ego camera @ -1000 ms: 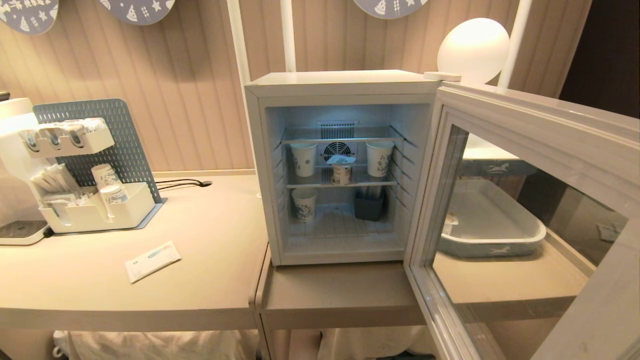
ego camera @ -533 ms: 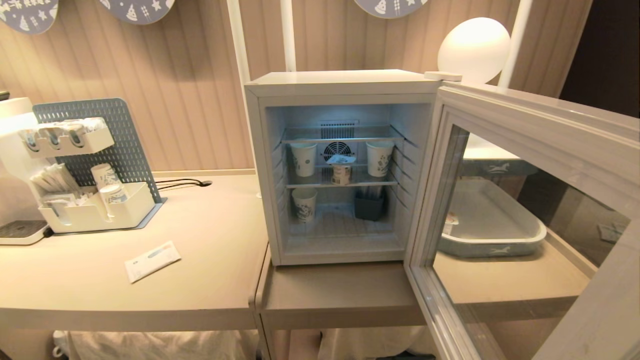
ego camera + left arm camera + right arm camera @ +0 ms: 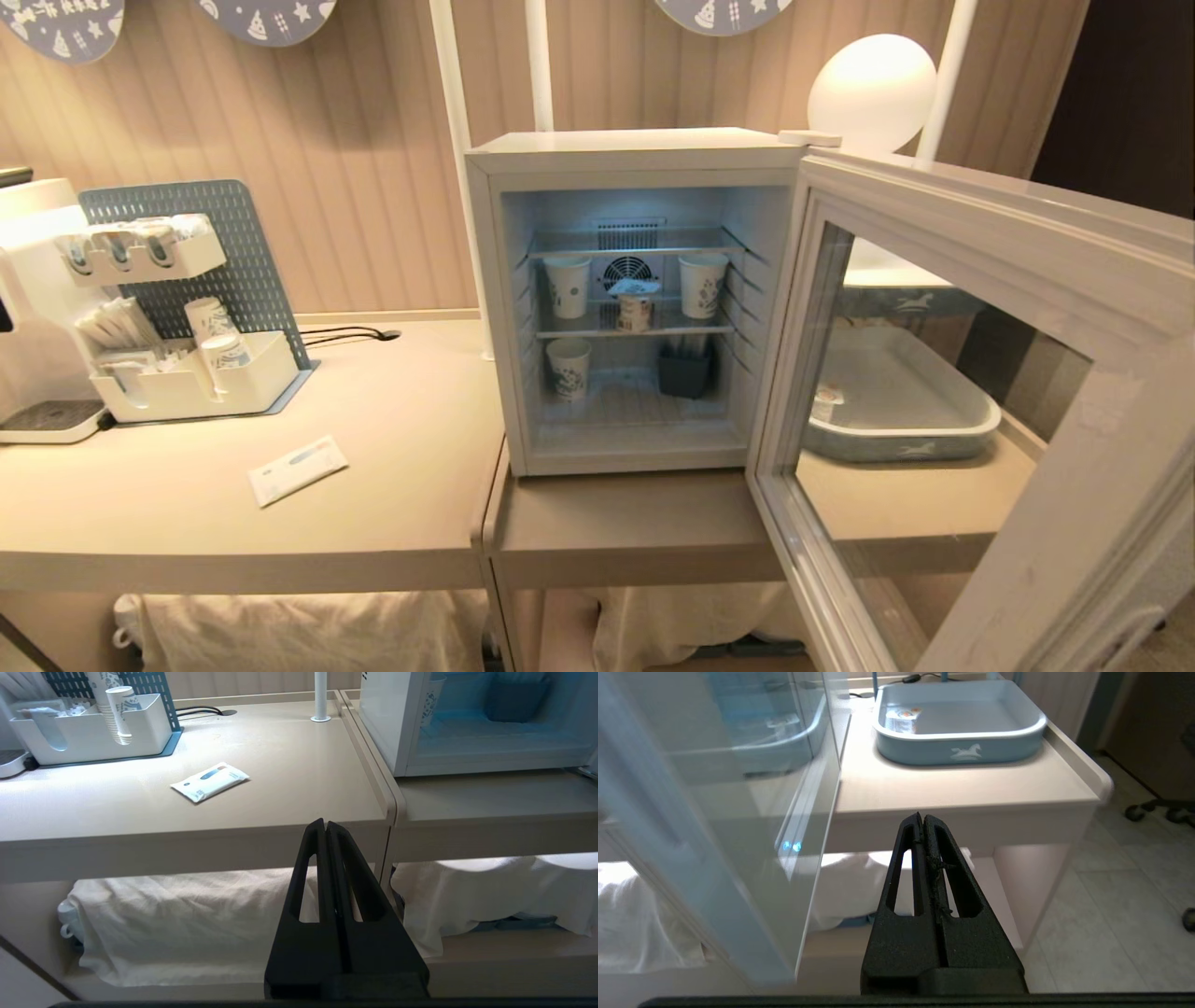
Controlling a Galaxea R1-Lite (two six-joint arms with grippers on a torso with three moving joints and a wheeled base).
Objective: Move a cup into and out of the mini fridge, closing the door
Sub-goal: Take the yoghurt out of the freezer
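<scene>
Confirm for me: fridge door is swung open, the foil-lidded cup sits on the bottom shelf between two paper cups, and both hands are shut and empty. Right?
Not quite. The cup sits on the middle wire shelf, not the bottom, between the two paper cups, as the head view shows. The rest stands: the door is open, and the left hand and right hand are shut and empty.

1. Fridge [image 3: 635,149]: one, door [image 3: 943,233] open.
2. Paper cups in fridge: three; two on the middle shelf [image 3: 567,286] [image 3: 702,284], one below [image 3: 568,368].
3. Tubs: two; one on the middle shelf [image 3: 635,303], one in the lower tray [image 3: 903,718].
4. Dark bin [image 3: 684,371]: one, lower level.
5. Trays [image 3: 896,439]: two.
6. Packet [image 3: 297,469]: one on the table.
7. Organizer [image 3: 187,383]: one, with two cup stacks [image 3: 227,351] [image 3: 207,317].
8. Lamp [image 3: 871,84]: one.
9. Grippers: two, left [image 3: 325,826] and right [image 3: 923,817], both closed, empty.
</scene>
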